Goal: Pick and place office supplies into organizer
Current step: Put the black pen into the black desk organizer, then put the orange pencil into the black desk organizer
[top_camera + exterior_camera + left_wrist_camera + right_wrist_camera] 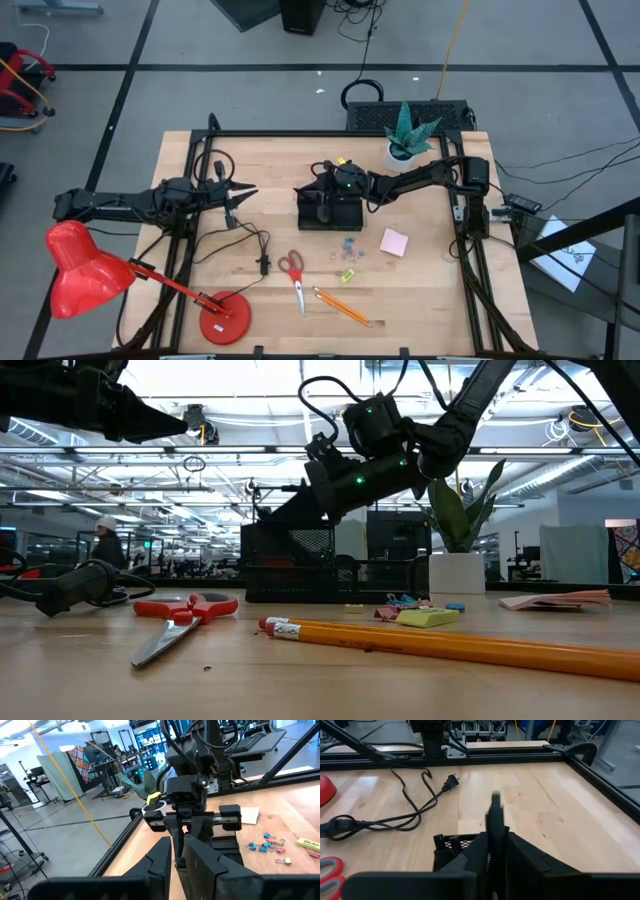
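Note:
The black mesh organizer [340,213] [300,565] stands mid-table. My right gripper [322,195] [496,845] hangs over its left end, shut on a slim black pen [495,812]. On the wood nearer the front lie the red-handled scissors [292,270] [185,610], orange pencils [340,305] [450,645], pink sticky-note pad [394,242], blue clips [348,245] [262,845] and a yellow piece [347,275] [428,617]. My left gripper [245,195] [177,862] hovers slightly open, left of the organizer, pointing at it. My right gripper pinches the black pen [495,827] between its two fingers, slanting down from the table's right. The pen runs along the fingers and sticks out past their tips over the mesh compartment [455,847]. Whether its far end touches the organizer, I cannot tell.
A red desk lamp [90,270] leans over the front left corner, its base [222,320] near the scissors. A black cable with plug [258,245] [395,820] lies left of the organizer. A white plant pot [402,152] [455,572] stands behind the organizer, to its right.

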You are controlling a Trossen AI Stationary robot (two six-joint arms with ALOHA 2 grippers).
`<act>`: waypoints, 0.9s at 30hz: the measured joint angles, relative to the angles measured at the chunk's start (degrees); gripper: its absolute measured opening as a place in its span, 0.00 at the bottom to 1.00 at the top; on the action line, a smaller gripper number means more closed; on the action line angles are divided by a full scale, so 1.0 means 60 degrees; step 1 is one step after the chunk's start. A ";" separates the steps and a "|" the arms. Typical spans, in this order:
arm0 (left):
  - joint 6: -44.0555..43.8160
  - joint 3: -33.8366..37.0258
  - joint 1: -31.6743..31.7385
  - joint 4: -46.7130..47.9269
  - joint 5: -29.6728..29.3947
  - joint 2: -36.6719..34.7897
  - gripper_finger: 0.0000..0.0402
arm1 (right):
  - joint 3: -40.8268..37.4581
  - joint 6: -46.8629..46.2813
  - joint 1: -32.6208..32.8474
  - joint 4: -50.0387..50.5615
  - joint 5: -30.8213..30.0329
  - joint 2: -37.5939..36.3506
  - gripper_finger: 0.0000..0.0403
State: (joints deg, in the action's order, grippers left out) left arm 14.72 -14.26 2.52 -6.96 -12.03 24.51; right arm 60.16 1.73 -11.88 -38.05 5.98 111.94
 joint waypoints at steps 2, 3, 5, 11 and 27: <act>0.0000 0.0000 0.0001 -0.0002 0.0000 0.0000 0.16 | 0.0000 -0.0086 0.0000 -0.0021 0.0004 0.0000 0.22; 0.0000 0.0000 0.0003 -0.0002 0.0000 0.0000 0.16 | 0.0000 -0.0145 -0.0003 -0.0024 0.0004 0.0000 0.24; 0.0000 0.0000 0.0004 -0.0004 0.0000 0.0000 0.16 | 0.0000 -0.0177 -0.0004 -0.0032 0.0001 0.0004 0.27; 0.0004 0.0000 0.0002 0.0000 0.0000 -0.0002 0.16 | -0.0011 -0.0185 -0.0004 -0.0048 -0.0031 -0.0173 0.36; -0.0150 0.0000 0.0003 0.0000 0.0007 -0.0002 0.16 | -0.0010 0.0483 0.0281 0.2564 -0.0004 -0.3213 0.16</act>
State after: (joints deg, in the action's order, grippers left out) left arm 13.82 -14.26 2.55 -6.96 -11.99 24.50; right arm 60.10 4.63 -10.19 -22.66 5.96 92.66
